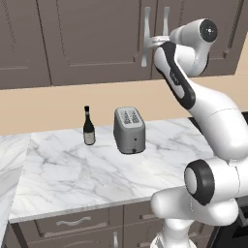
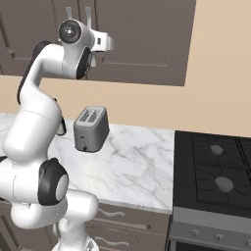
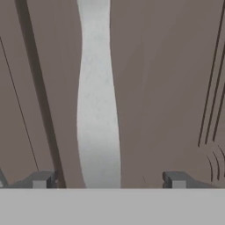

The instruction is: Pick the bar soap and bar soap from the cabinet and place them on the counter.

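Counter: the white marble worktop with grey veins (image 1: pixel 72 179) ran along a tan wall; in the right base view it ended against a black gas stove (image 2: pixel 215 176).
On it: a dark glass wine bottle with a pale label (image 1: pixel 88 127) stood upright, near a silver two-slot toaster (image 1: pixel 129 130) to its right, the two apart.
Below: grey-brown low drawers with wavy silver handles (image 1: pixel 72 223) sat under the worktop edge.
Cabinet: the dark grey-brown wall cabinet with panelled doors (image 1: pixel 97 38) hung above, doors closed, with long curved silver handles (image 3: pixel 97 101).
Gripper: the two-finger gripper (image 3: pixel 107 180) was released, its dark tips spread wide on either side of one handle, with the handle between them; whether either tip touched it could not be told.
Hidden: the salmon-pink bar soaps could not be seen behind the closed doors. In the left base view the white arm (image 1: pixel 208 111) covered part of the handles and the counter's right end.
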Robot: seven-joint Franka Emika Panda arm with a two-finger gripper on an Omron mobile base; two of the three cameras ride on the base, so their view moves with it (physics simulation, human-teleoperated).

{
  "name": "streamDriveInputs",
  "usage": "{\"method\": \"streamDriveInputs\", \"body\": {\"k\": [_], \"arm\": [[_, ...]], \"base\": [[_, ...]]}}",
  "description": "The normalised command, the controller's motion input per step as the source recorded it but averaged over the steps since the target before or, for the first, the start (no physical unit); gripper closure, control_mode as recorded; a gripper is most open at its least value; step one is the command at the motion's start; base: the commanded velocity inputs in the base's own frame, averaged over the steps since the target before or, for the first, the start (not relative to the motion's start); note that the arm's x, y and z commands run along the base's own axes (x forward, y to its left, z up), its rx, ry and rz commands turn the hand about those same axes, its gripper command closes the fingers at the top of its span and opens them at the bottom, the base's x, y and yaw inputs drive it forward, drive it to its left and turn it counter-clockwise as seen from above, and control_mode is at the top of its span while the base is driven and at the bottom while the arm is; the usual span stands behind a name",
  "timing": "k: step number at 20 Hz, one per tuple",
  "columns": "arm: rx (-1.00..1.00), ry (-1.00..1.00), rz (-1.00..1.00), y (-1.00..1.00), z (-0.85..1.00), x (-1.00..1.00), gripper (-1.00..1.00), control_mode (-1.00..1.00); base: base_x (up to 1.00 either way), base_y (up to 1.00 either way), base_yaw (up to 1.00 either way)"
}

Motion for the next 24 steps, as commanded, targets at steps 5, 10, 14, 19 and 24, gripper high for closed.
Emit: {"method": "streamDriveInputs", "body": {"k": [5, 10, 14, 19, 24], "arm": [[0.0, 0.0, 0.0, 0.0, 0.0, 0.0, 1.0, -1.0], [0.0, 0.0, 0.0, 0.0, 0.0, 0.0, 1.0, -1.0], [0.0, 0.0, 0.0, 0.0, 0.0, 0.0, 1.0, -1.0], [0.0, 0.0, 0.0, 0.0, 0.0, 0.0, 1.0, -1.0], [0.0, -0.03, 0.01, -0.16, 0.0, -0.17, 1.0, -1.0]], "base": [[0.0, 0.0, 0.0], [0.0, 0.0, 0.0], [0.0, 0.0, 0.0], [0.0, 0.0, 0.0], [0.0, 0.0, 0.0]]}}
